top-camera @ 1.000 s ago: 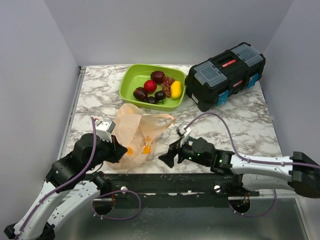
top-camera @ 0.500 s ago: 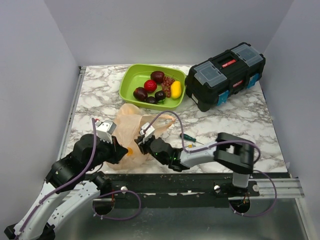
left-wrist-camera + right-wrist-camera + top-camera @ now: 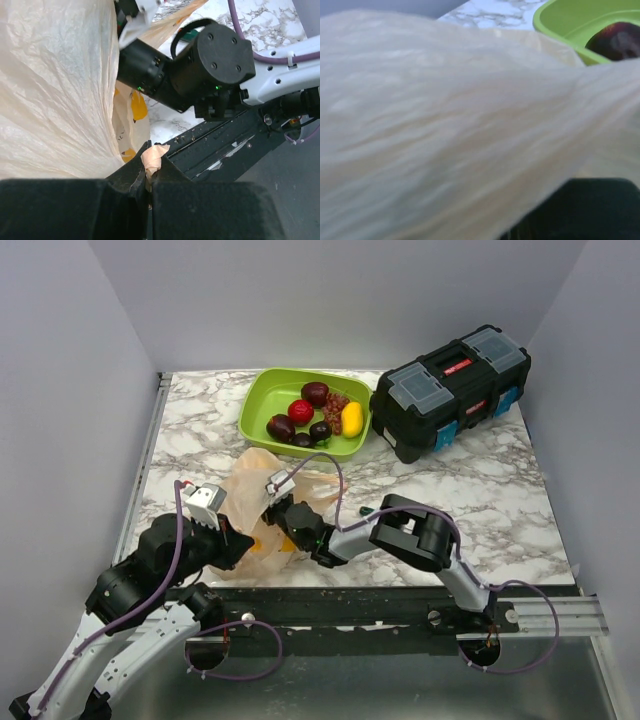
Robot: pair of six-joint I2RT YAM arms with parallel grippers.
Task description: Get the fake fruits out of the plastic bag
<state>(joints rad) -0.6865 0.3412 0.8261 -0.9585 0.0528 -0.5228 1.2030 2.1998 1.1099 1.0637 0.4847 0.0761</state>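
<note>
The pale-orange plastic bag (image 3: 258,488) lies crumpled on the marble near the front edge. My left gripper (image 3: 236,542) is shut on a pinched fold of the bag's near edge (image 3: 153,159). My right gripper (image 3: 277,510) is pushed into the bag from the right, and the film (image 3: 445,115) covers most of its view and hides its fingers. Orange-yellow patches (image 3: 270,541) show through the film; I cannot tell whether they are fruits. Several fake fruits lie in the lime-green tray (image 3: 262,390): a red one (image 3: 300,411), dark purple ones (image 3: 281,427), a yellow one (image 3: 351,418) and grapes (image 3: 334,410).
A black toolbox (image 3: 452,390) stands at the back right beside the tray. A small green-handled screwdriver (image 3: 364,510) lies just right of the bag, partly behind my right arm (image 3: 210,60). The tray's rim (image 3: 560,20) and a dark fruit (image 3: 617,42) show above the film.
My right arm swung left from the front edge and pushed its gripper into the bag. The left gripper kept its pinch on the bag and shifted slightly.
</note>
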